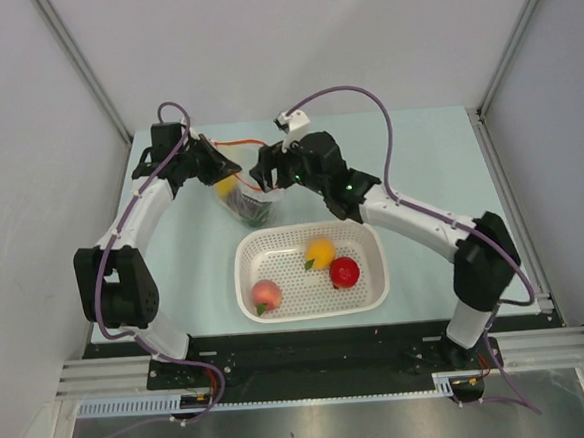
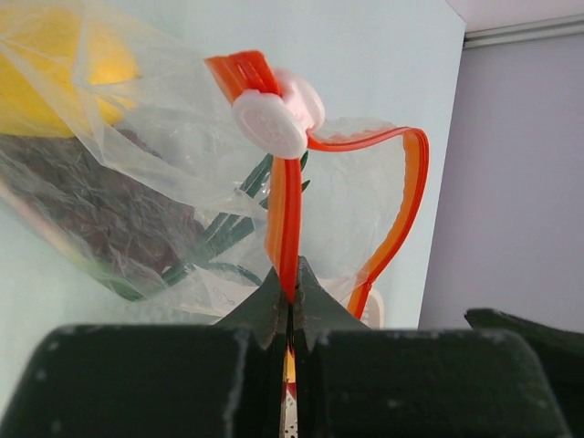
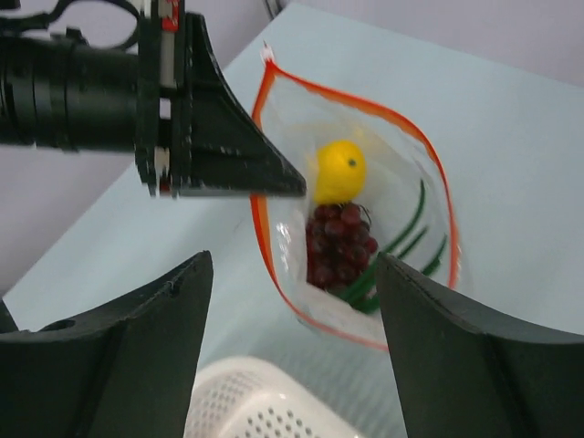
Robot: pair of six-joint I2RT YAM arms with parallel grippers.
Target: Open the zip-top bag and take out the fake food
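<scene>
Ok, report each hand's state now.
Left hand: closed on the bag, at its zip strip.
Right hand: open, holding nothing.

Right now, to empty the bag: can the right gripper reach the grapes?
Probably yes: the left gripper pinches the zip-top bag, its mouth gaping toward the open right gripper, nothing over the grapes.

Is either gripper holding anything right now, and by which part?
The left gripper pinches the zip-top bag by its red-orange zip strip. The right gripper is open, holding nothing.
</scene>
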